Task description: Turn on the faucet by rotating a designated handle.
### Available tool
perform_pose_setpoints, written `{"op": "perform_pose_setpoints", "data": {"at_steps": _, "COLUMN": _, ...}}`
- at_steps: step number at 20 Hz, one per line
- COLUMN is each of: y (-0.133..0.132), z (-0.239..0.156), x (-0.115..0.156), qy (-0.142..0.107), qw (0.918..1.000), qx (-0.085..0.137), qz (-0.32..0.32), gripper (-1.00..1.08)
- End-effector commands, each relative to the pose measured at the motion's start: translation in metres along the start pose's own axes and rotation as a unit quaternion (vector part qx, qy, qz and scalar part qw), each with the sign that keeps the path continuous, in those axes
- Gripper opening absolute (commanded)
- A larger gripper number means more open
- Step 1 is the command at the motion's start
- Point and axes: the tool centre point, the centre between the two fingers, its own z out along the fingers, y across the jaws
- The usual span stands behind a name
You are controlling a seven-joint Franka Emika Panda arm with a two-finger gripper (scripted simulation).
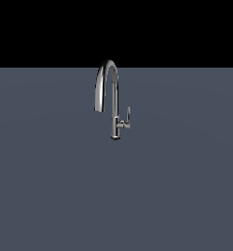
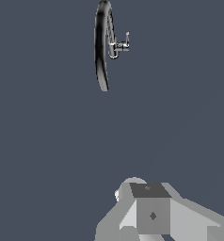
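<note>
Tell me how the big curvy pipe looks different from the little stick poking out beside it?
The spout is long and rises high in an arch, then bends back down; the handle is far shorter and sits low. The spout is thick and curved, while the handle is thin and straight, standing up on a short stub off the post at the exterior view's right. Both are shiny chrome parts of the same faucet.

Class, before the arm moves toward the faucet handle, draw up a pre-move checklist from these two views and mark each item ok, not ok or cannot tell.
1. Faucet upright on the surface: ok.
2. Handle visible, on the exterior view's right of the post: ok.
3. Handle in the wrist view too: ok.
4. Gripper touching the handle: not ok; apart from the faucet in the wrist view.
5. Jaws open: cannot tell; fingertips out of frame.
6. Arm in the exterior view: not ok.
</note>
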Motion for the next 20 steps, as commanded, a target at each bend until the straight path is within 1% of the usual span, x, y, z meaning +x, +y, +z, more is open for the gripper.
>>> {"op": "perform_pose_setpoints", "data": {"at_steps": 1, "y": -0.002, "z": 0.003, "x": 0.012, "qy": -0.013, "qw": 0.9997, "qx": 0.015, "qz": 0.016, "gripper": -1.0}}
{"op": "perform_pose_setpoints", "data": {"at_steps": 6, "y": -0.004, "z": 0.009, "x": 0.043, "qy": -0.044, "qw": 0.9962, "qx": 0.052, "qz": 0.054, "gripper": -1.0}}
{"op": "perform_pose_setpoints", "data": {"at_steps": 11, "y": -0.005, "z": 0.018, "x": 0.074, "qy": -0.077, "qw": 0.9884, "qx": 0.091, "qz": 0.093, "gripper": -1.0}}
{"op": "perform_pose_setpoints", "data": {"at_steps": 16, "y": -0.004, "z": 0.03, "x": 0.106, "qy": -0.111, "qw": 0.976, "qx": 0.131, "qz": 0.134, "gripper": -1.0}}
{"op": "perform_pose_setpoints", "data": {"at_steps": 20, "y": -0.002, "z": 0.041, "x": 0.132, "qy": -0.138, "qw": 0.9625, "qx": 0.164, "qz": 0.167, "gripper": -1.0}}
